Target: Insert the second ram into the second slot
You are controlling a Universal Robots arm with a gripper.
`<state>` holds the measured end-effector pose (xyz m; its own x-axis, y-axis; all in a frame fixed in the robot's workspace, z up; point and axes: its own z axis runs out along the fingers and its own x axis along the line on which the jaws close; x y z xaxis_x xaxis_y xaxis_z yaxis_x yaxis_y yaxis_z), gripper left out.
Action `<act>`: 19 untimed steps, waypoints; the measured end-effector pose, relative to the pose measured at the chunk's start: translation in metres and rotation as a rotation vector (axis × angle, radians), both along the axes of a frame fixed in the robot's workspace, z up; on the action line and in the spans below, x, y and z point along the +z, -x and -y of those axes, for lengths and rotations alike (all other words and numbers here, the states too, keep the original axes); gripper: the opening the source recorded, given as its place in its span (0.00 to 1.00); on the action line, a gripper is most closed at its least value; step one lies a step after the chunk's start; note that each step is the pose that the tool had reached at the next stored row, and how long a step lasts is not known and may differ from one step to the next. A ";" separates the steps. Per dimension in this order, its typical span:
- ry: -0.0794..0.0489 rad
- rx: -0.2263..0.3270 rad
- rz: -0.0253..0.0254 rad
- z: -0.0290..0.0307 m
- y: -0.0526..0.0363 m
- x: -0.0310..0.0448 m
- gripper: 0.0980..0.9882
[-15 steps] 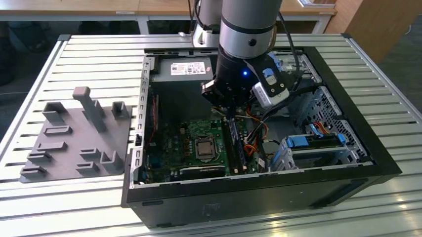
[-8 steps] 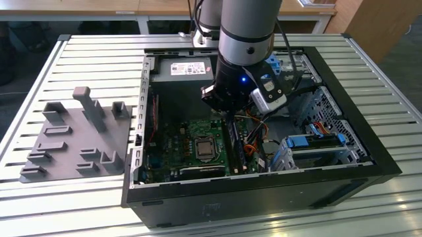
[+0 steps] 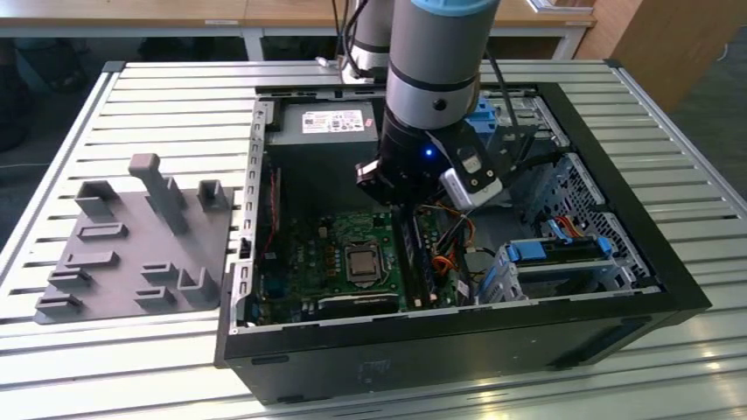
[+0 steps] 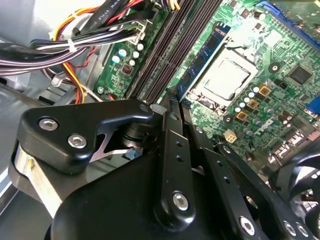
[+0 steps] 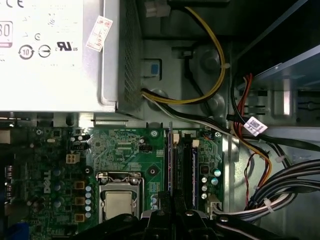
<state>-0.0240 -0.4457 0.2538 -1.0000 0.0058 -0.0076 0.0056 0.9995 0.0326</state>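
The second ram (image 4: 202, 60) is a thin dark blue strip with black chips. It stands on edge along the memory slots (image 4: 162, 55), on the side nearest the processor socket. In the first wrist view the ram (image 5: 170, 160) shows edge-on as a narrow line, with the dark slots (image 5: 182, 165) just beside it. My gripper (image 4: 167, 102) has its black fingers pressed together on the strip's near end. From the exterior view my gripper (image 3: 403, 206) is low inside the open computer case, over the slots. I cannot tell how deep the strip sits.
A power supply (image 3: 332, 122) fills the case's far end. The processor socket (image 5: 119, 202) lies beside the slots. Bundled cables (image 5: 260, 165) run on the slots' other side. A drive bay with blue clips (image 3: 561, 249) is at the exterior view's right, a grey fixture plate (image 3: 135, 245) at its left.
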 end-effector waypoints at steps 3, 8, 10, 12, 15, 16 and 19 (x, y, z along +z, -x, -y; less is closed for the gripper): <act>0.000 0.000 0.0000 0.0000 0.0000 -0.0054 0.04; 0.000 0.000 0.0000 0.0000 0.0000 -0.0104 0.04; 0.000 0.000 0.0000 0.0000 -0.0001 -0.0105 0.04; 0.000 0.000 0.0000 0.0012 -0.0002 -0.0108 0.04; 0.000 -0.002 0.0000 0.0062 -0.0001 -0.0112 0.04; 0.000 -0.003 0.0000 0.0073 -0.0001 -0.0115 0.04; 0.000 -0.004 -0.0004 0.0106 -0.0001 -0.0130 0.04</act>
